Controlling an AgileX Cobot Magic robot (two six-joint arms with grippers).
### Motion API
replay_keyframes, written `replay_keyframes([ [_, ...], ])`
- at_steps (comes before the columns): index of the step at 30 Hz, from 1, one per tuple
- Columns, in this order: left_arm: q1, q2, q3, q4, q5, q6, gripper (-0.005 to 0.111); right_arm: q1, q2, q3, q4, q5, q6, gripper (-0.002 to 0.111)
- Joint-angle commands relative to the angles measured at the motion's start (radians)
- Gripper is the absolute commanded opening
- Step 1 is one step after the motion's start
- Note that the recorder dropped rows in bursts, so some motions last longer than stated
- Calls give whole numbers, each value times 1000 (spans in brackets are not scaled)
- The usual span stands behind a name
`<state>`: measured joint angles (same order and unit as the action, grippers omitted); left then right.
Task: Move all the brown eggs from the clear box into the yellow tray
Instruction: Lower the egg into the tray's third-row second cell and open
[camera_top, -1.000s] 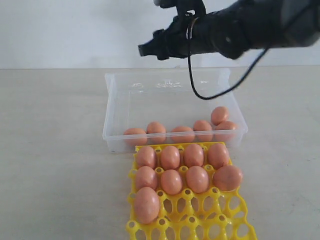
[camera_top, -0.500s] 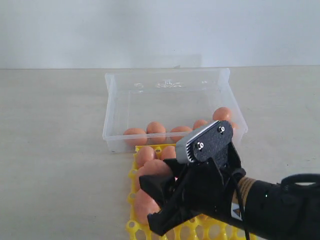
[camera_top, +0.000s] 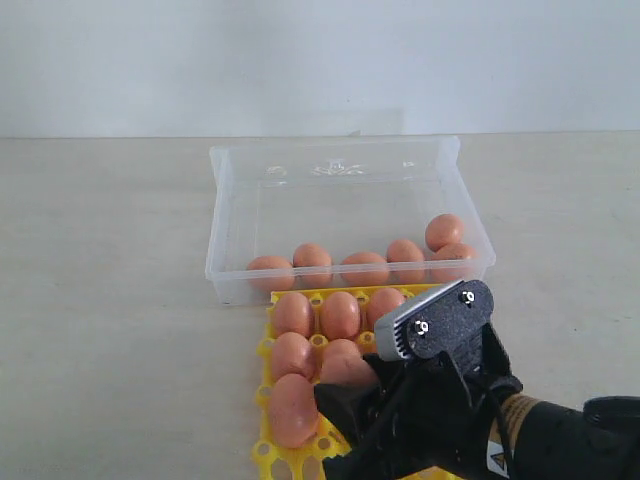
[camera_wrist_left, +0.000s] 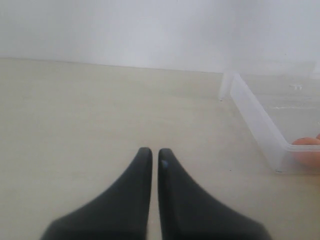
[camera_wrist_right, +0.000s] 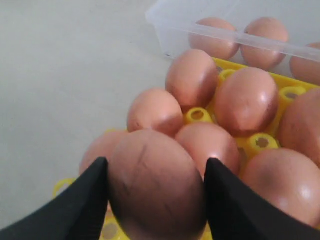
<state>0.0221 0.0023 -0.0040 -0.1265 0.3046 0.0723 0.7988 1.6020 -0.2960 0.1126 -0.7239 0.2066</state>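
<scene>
My right gripper is shut on a brown egg, one black finger on each side, just above the yellow tray. In the exterior view the right gripper hangs low over the near part of the yellow tray and hides much of it. Several brown eggs sit in the tray's cups. Several more lie along the near wall of the clear box. My left gripper is shut and holds nothing, over bare table beside the clear box.
The clear box stands right behind the tray, its near wall touching the tray's far edge. Beige tabletop stretches to the left and right of both. A white wall closes the back.
The right arm has come from high above the box's far side down to the tray's near part. In the last half second it shifted slightly right and lower.
</scene>
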Motion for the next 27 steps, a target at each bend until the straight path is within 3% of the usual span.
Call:
replay_keyframes([
  [1, -4, -2, 4, 4, -13, 4, 4, 2, -6, 17, 8, -5, -42, 0],
  [27, -4, -2, 4, 4, -13, 4, 4, 2, 115, -36, 6, -3, 27, 0],
])
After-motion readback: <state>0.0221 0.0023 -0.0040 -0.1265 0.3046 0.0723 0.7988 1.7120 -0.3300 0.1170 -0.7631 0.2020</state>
